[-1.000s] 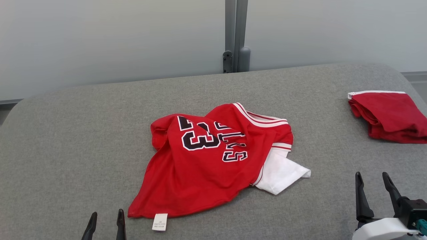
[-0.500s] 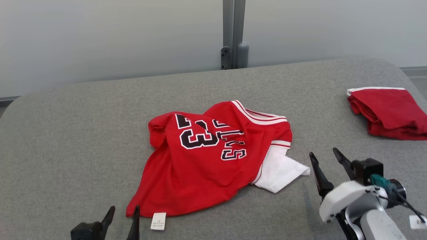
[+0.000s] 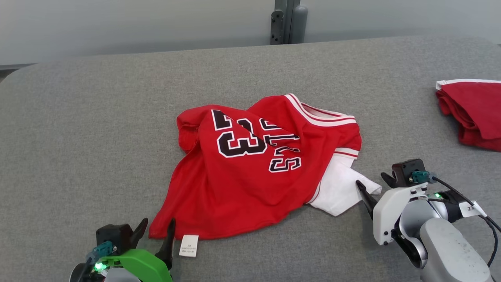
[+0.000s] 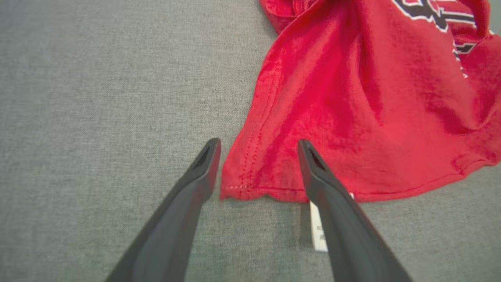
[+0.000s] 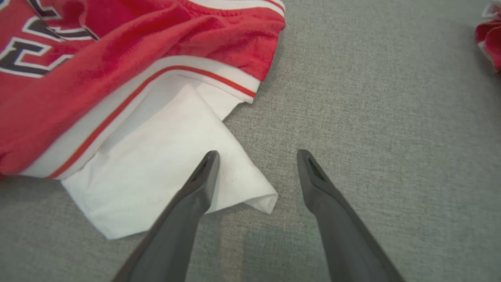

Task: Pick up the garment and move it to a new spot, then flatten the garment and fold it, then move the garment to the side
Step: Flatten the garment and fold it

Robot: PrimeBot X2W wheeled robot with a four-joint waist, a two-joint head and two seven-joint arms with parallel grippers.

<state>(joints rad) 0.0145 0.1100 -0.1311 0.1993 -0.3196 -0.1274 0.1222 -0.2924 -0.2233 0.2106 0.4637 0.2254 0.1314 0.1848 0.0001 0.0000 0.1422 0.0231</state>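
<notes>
The garment (image 3: 242, 188) is a red jersey with black "23" lettering and a white sleeve, lying crumpled in the middle of the grey padded table (image 3: 78, 117). My left gripper (image 3: 159, 221) stands open at its near left hem corner. In the left wrist view that corner of the garment (image 4: 352, 98) lies between the spread fingers of the left gripper (image 4: 259, 141). My right gripper (image 3: 370, 179) is open at the white sleeve's tip. In the right wrist view the garment (image 5: 78, 90) has its sleeve tip lying between the fingers of the right gripper (image 5: 257, 152), and the left finger is over the white cloth.
A second red garment (image 3: 473, 113), folded, lies at the table's far right edge and shows at the corner of the right wrist view (image 5: 489, 39). A white label (image 3: 189, 245) hangs from the jersey's near hem. A grey post (image 3: 287, 21) stands behind the table.
The head camera has tilted down. Both arms moved forward to the jersey, the left to the hem corner and the right to the white sleeve. Both grippers stay open.
</notes>
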